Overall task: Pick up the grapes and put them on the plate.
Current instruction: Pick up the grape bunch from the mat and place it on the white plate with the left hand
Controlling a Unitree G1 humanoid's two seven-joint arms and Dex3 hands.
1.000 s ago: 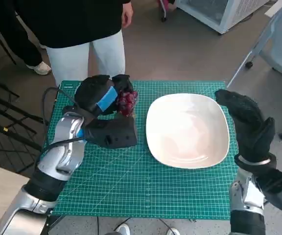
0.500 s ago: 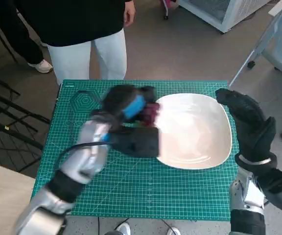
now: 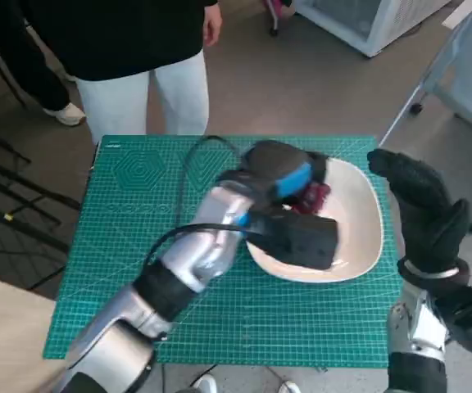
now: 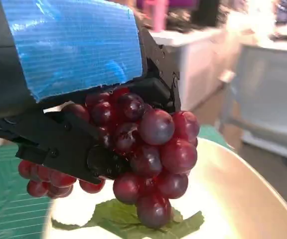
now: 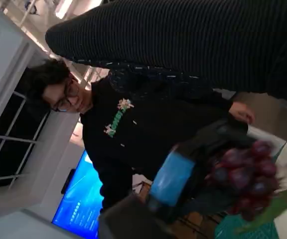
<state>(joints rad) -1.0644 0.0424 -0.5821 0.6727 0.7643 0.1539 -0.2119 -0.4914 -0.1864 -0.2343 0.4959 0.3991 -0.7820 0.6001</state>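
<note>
Here the grapes are gripped by the fingers of the left hand and held over the plate, toward the plate's far left part. Whether the bunch touches the plate cannot be told. The bunch is made of round, glossy dark-red berries packed tight, with a flat green leaf hanging at its underside just above the plate's surface. The berries are smooth and show small highlights. The back of the left hand is covered by a strip of creased blue tape; the fingers under it are hard matte black.

The plate is white, smooth and rounded-rectangular with a raised rim, and lies on the right half of the counter, near its far right corner. The counter is covered by a green cutting mat printed with a fine pale grid and a hexagon figure near the far left corner; small print beside it is too small to be read.

The right hand, in a black knitted glove, is held upright over the counter's right edge, just beside the plate, fingers spread and nothing held.

A person in a black top and white trousers is seen standing at the counter's far edge; a small colourful print on the chest is unreadable.
</note>
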